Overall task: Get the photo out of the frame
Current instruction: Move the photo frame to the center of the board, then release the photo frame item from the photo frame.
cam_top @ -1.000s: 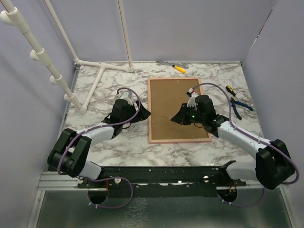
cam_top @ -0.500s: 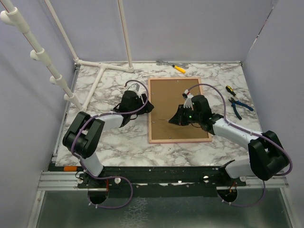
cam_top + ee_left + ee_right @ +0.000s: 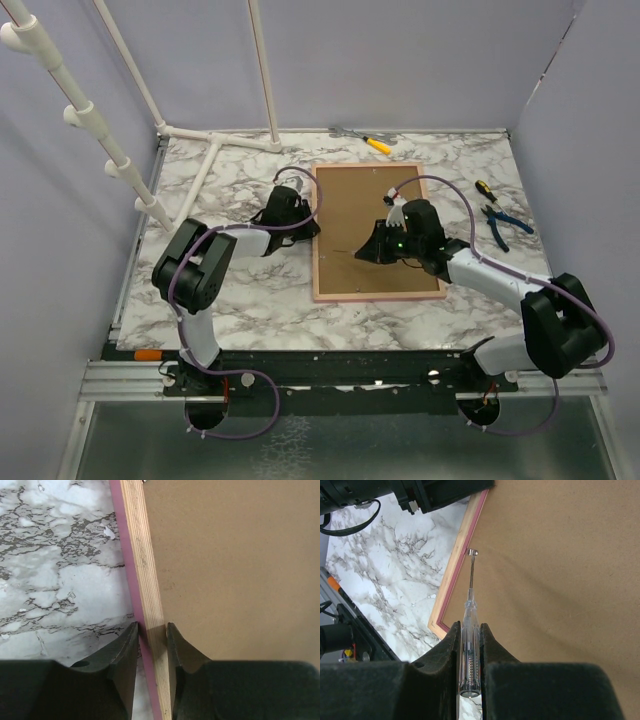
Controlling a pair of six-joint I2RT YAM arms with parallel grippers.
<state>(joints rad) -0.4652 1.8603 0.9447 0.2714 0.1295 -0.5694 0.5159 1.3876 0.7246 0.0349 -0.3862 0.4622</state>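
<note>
The frame [image 3: 350, 200] lies back up in the middle of the marble bench [image 3: 250, 290], its brown fibreboard facing the camera and its pink border showing along the edges. The photo cannot be seen from this side. The frame sits where it did a second ago. The left arm has changed most. A second ago its tool hovered above the bench close to the frame's left edge with the jaws wide. Now the left tool [image 3: 152, 627] has come down to the frame's left edge and narrowed onto it. One of its fingers [image 3: 125, 650] stands on the outer pink side and the other on the board side, both seeming to touch the wooden rim between them (a pinch on the rim, as far as the wrist view tells). The left elbow has also folded in towards the bench's middle. The right tool [image 3: 470, 627] is clamped on the clear handle of a screwdriver [image 3: 470, 610], as it was before, and has barely moved. The blade reaches out over the board, and its tip is still short of a small metal tab [image 3: 472, 552] just inside the left rim. Blue-handled pliers [image 3: 505, 222] lie on the bench to the right of the frame, unmoved.
</note>
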